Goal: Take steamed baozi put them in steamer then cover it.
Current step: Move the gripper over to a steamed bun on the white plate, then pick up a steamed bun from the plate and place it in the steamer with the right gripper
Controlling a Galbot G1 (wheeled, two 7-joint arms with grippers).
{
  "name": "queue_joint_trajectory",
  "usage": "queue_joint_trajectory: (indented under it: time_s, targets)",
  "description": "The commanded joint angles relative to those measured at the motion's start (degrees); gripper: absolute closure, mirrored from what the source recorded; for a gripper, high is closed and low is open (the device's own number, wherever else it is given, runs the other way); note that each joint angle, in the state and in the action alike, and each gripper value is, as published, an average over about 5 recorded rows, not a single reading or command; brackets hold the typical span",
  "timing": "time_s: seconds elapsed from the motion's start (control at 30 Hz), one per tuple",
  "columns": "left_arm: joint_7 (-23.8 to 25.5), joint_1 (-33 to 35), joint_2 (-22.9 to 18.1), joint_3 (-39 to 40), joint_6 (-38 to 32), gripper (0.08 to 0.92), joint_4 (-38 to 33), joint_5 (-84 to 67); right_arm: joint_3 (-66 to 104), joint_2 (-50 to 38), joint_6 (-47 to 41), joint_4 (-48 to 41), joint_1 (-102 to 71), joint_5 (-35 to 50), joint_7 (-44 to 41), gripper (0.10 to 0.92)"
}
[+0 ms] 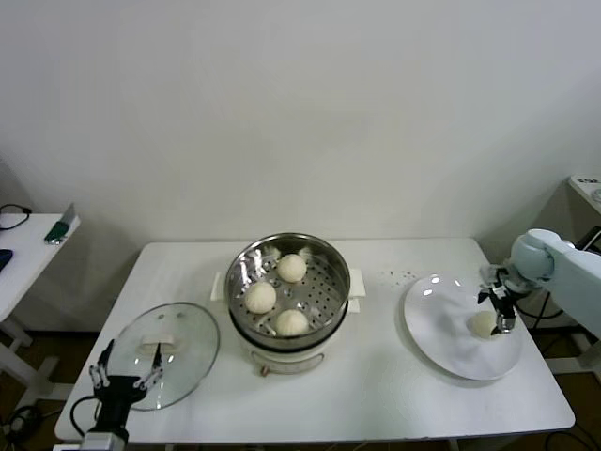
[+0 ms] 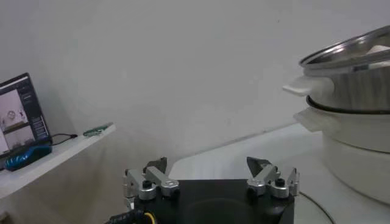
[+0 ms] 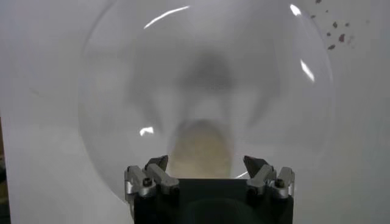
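With 3 buns in the steamer (image 1: 323, 258), we centre our spread right claw (image 1: 502, 314) over the last baozi (image 1: 484, 324) near the table's right edge, closing gently.

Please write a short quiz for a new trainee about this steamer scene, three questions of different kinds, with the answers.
1. How many baozi lie in the steamer?
2. True or false: the glass lid covers the steamer.
3. The right pincer is at: A) the last baozi on the white plate; B) the lid; C) the steamer.

Key: 1. Three. 2. False, it lies on the table beside the open left pincer. 3. A.
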Motion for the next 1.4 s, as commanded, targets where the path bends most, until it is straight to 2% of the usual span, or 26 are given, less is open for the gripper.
queue_joint_trajectory:
  time_s: [0.03, 0.47, 0.63, 0.8, 0.9, 1.07, 1.2, 1.4]
  targets:
    - [-0.1, 0.1, 0.0, -0.1, 0.0, 0.177, 0.0, 0.3, 5.0, 2.1, 0.5, -5.1, -4.4, -3.4, 0.0, 0.203]
    - [-0.1, 0.5, -0.1, -0.1, -0.1, 0.177, 0.0, 0.4, 5.2, 2.6, 0.8, -5.7, -4.5, -3.2, -0.3, 0.213]
    - [-0.1, 0.5, -0.4, -0.2, -0.1, 0.177, -0.3, 0.3, 4.9, 2.6, 0.6, -5.4, -3.4, -2.3, -0.4, 0.286]
    - [-0.1, 0.7, -0.6, -0.3, -0.1, 0.177, -0.9, 0.3, 1.7, 1.9, -0.1, -4.3, -0.1, 0.7, -0.3, 0.321]
    - [-0.1, 0.8, -0.6, -0.3, -0.2, 0.177, -1.1, 0.2, -2.3, 1.3, -1.9, -2.5, 4.7, 6.2, 0.4, 0.328]
    - [-0.2, 0.8, -0.9, 0.2, -0.2, 0.177, -1.2, 0.2, -14.1, 2.6, -6.4, 2.1, 20.4, 20.6, 2.9, 0.33]
    - [-0.1, 0.8, -1.3, 1.0, 0.0, 0.177, -1.9, 0.6, -23.3, 6.8, -8.5, 4.6, 32.4, 30.1, 3.6, 0.33]
    - [0.1, 0.5, -2.0, 2.2, 1.0, 0.177, -4.6, 0.5, -31.0, 14.6, -11.3, 6.6, 43.7, 40.0, 5.3, 0.324]
